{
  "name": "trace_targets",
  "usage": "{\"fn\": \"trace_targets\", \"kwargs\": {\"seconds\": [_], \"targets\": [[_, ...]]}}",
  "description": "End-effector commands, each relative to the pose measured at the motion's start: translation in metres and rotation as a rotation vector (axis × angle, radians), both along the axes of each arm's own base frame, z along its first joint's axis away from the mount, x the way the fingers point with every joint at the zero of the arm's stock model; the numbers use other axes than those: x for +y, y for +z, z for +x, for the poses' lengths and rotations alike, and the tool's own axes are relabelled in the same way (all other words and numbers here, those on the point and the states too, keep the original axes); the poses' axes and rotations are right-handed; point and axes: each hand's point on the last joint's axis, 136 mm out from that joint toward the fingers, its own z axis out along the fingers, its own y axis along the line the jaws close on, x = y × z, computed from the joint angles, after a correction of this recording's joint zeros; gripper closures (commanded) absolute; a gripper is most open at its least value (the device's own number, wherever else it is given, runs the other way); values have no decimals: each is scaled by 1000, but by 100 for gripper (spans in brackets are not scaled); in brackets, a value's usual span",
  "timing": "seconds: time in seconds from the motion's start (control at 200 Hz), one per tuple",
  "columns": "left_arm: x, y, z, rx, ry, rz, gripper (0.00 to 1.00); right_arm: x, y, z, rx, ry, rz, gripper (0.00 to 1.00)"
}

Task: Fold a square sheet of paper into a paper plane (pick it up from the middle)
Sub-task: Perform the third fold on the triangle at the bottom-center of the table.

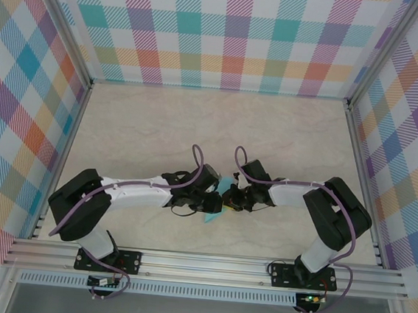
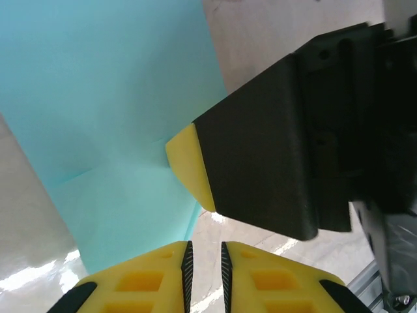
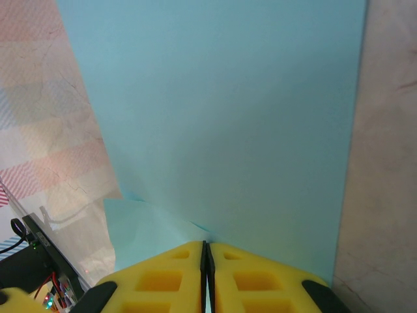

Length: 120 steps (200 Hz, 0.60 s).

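I am working on a crease in the square sheet of paper (image 1: 212,217), which is lying flat on the table (image 1: 198,118) just beyond the middle of the near rail (image 1: 206,263). The right gripper (image 1: 228,200) is just beyond the rail's middle and a shade to the right. In its wrist view its closed fingertips are pressing down on the sheet, and the teal face (image 3: 228,117) is spread on the table beyond and around them. The left gripper (image 1: 208,201) is facing it, a shade left of the rail's middle. Its fingers (image 2: 140,280) are standing slightly parted, with bare table showing in the gap, so I am judging them released.

The sheet (image 2: 117,98) is showing a faint fold line beside the right fingertip (image 2: 189,166). To do this well I am planning to slide the left fingers onto that line, nip gently, and draw along it while the right gripper is anchoring the paper. A hard pull could tear the sheet or skew the crease.
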Motion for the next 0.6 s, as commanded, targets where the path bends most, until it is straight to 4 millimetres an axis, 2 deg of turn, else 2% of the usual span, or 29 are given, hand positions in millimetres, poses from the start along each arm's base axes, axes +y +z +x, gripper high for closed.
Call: {"fn": "trace_targets", "kwargs": {"seconds": [0.0, 0.39, 0.595], "targets": [[-4, -11, -8, 48, -8, -11, 79, -43, -53, -36, 125, -16, -236, 88], [9, -53, -27, 143, 2, 22, 80, -48, -56, -38, 132, -15, -261, 88], [12, -58, -37, 176, -11, 4, 80, -50, -57, -38, 133, -16, -272, 87]]}}
